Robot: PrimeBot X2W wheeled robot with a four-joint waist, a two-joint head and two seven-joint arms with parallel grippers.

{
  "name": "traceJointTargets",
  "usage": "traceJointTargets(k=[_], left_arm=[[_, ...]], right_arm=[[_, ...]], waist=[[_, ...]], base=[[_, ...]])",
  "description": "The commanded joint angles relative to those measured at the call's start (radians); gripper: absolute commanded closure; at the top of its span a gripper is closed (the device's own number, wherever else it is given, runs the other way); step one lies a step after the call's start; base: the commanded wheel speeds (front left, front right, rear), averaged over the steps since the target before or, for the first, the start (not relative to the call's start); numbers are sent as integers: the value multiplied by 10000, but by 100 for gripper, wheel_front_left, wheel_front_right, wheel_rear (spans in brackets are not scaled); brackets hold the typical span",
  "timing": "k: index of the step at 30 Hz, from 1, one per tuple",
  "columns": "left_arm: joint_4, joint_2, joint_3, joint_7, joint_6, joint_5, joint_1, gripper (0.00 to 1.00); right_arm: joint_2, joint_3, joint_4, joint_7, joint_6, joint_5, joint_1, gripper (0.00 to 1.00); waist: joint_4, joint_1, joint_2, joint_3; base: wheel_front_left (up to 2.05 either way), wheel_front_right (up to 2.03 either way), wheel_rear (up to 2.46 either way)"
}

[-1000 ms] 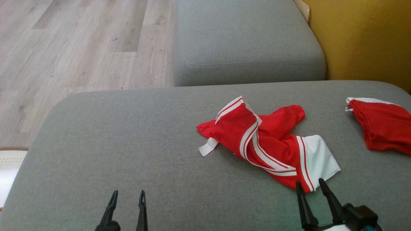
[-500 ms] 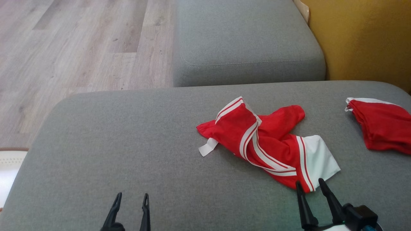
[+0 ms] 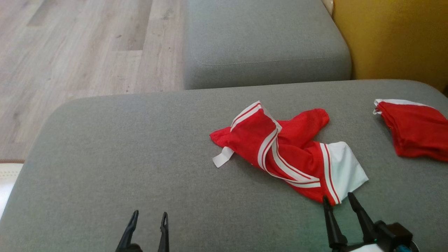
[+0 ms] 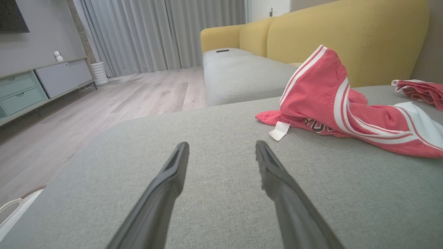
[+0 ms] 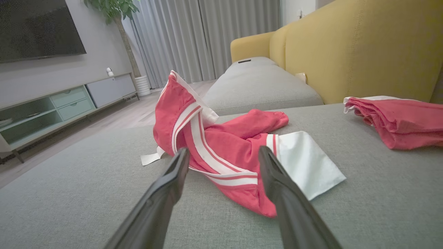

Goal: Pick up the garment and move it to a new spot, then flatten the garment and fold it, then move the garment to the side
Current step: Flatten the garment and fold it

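Picking up is not yet begun. The left pincer [image 3: 150, 212] hangs open and empty at the grey sofa seat's [image 3: 122, 157] near edge. The crumpled garment [image 3: 290, 154] lies right of centre. The right pincer [image 3: 337, 196], open, sits just beside its near hem and likely must close there. A second red garment [image 3: 414, 131] lies at the right edge: two garments, two pincers.

A second red garment [image 3: 416, 134] cut off at the right edge, lettering [image 4: 315, 126] on the striped garment [image 4: 322, 90] half hidden under a fold, unreadable
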Motion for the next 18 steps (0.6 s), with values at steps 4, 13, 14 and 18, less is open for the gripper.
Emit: traceJointTargets(k=[4, 13, 14, 18], left_arm=[[-339, 8, -66, -122, -37, 160, -966, 0], [477, -169, -1442, -122, -825, 279, -2775, 0], [667, -197, -1624, -122, -956, 284, -3066, 0], [1311, -258, -2171, -122, -1358, 403, -4037, 0]], right_arm=[[-47, -2, -584, -109, 67, -125, -598, 0], [-144, 52, -999, -109, 67, -105, -921, 0], [-142, 31, -1056, -109, 67, -44, -971, 0], [-137, 105, -1285, -109, 67, 68, -1145, 0]], waist=[[-316, 0, 0, 304], [-1384, 0, 0, 1397], [-1508, 0, 0, 1542], [-1917, 0, 0, 2105]], base=[[0, 0, 0], [0, 0, 0], [0, 0, 0], [0, 0, 0]])
